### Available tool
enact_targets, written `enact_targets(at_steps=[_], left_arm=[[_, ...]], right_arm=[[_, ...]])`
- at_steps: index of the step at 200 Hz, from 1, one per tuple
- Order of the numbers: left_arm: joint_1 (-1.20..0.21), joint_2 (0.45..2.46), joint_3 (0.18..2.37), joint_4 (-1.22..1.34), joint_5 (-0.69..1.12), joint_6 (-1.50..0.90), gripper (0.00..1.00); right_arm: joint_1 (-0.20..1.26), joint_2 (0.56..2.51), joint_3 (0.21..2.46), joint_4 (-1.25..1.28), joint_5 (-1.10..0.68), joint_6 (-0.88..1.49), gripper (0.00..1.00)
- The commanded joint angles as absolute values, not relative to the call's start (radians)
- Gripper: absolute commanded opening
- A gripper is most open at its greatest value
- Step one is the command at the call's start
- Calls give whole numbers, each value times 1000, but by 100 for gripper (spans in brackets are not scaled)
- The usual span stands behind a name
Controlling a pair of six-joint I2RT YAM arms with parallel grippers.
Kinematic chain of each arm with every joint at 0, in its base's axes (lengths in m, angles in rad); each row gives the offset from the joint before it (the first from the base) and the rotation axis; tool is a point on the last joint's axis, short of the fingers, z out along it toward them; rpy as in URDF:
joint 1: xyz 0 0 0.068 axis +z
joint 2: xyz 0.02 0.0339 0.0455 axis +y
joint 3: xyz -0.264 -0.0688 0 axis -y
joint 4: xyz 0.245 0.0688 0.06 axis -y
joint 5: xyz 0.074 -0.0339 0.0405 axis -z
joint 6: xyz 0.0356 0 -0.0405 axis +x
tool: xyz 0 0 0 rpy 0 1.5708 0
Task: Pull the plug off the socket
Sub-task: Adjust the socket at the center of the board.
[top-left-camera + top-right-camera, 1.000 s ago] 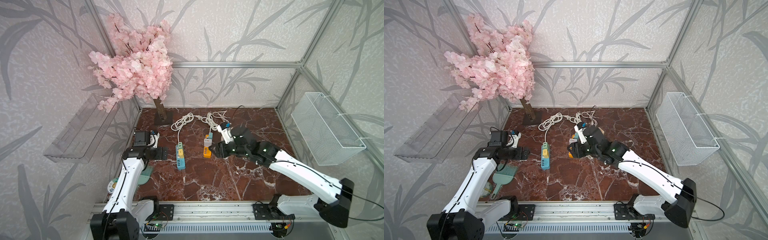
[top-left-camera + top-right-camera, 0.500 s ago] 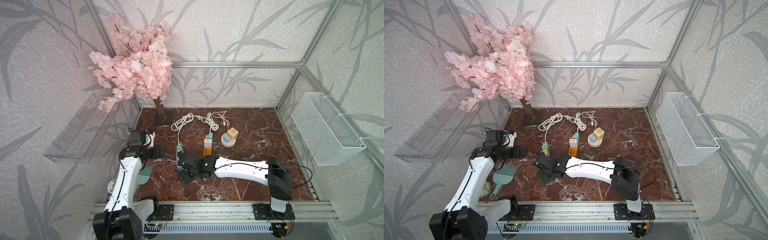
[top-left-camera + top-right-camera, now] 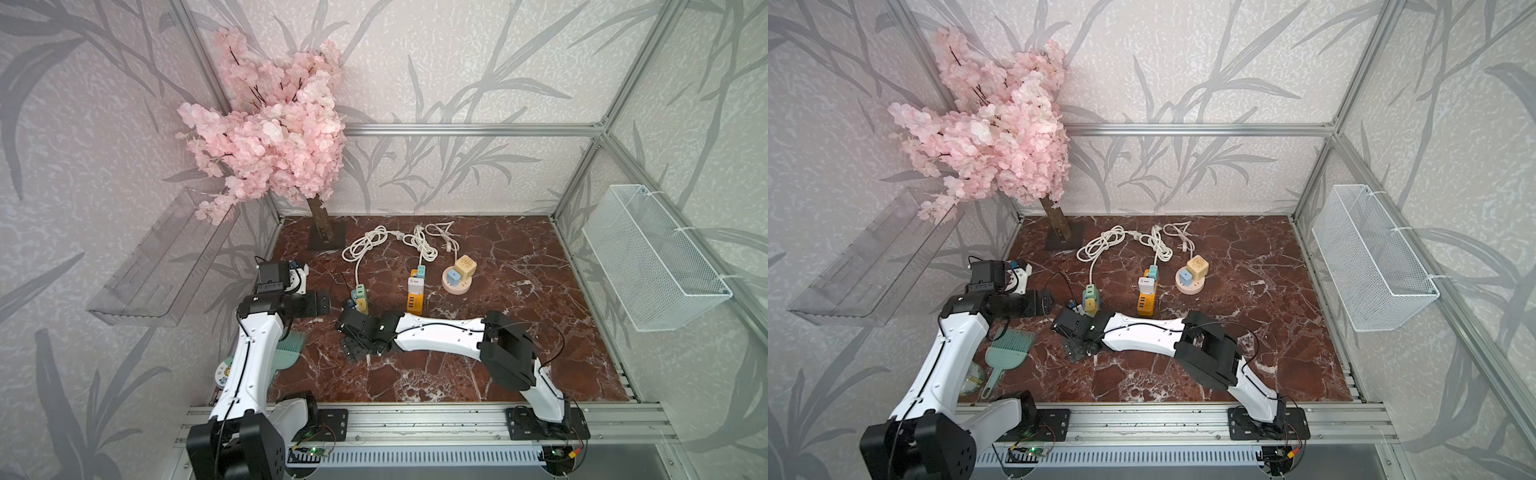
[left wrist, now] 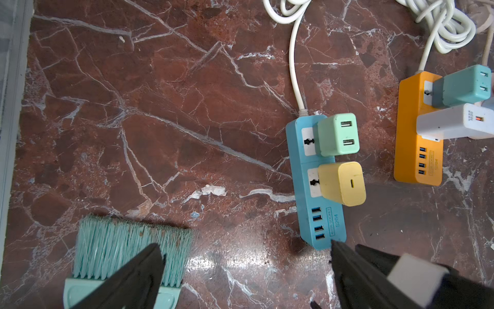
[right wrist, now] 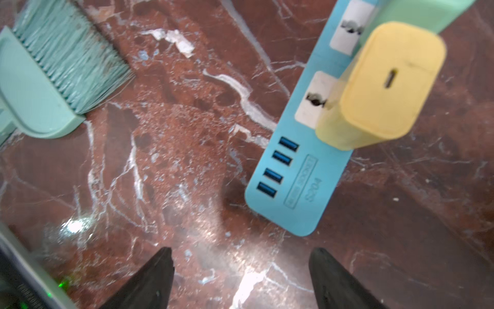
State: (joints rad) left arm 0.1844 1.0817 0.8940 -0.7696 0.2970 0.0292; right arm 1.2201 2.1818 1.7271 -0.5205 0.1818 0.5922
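A: What lies ahead?

B: On the marble table (image 3: 540, 270), a blue power strip (image 5: 288, 182) runs lengthwise away from my wide, empty right claw (image 5: 240, 251). The yellow plug (image 5: 387, 80) stands in its nearer socket. My left claw (image 4: 246, 244), also wide, looks farther.

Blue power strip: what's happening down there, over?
Both open and empty: left gripper, right gripper. Untouched yellow plug seated in blue power strip. Nearby brush not blocking.

Mint plug (image 5: 438, 10) cut by the edge, blue strip (image 5: 320, 166) lettering blurred (S204 still readable), brush (image 5: 61, 61) handle cropped
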Motion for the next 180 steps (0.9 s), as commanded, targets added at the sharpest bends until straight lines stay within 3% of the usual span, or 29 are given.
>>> enact_targets(at_steps=[1, 94, 141, 165, 180], left_arm=[[189, 1077, 884, -761, 305, 25, 99], [189, 1074, 881, -759, 309, 26, 99], [189, 1077, 882, -761, 314, 26, 99], [189, 1077, 882, -759, 315, 25, 99], [189, 1078, 882, -760, 317, 25, 99]], right_arm=[[1191, 2206, 1757, -501, 216, 574, 84], [1178, 2331, 1875, -541, 253, 504, 80], [1177, 2334, 1843, -530, 278, 473, 74], [1177, 2329, 1833, -535, 305, 457, 63], [1177, 2322, 1823, -541, 319, 442, 61]])
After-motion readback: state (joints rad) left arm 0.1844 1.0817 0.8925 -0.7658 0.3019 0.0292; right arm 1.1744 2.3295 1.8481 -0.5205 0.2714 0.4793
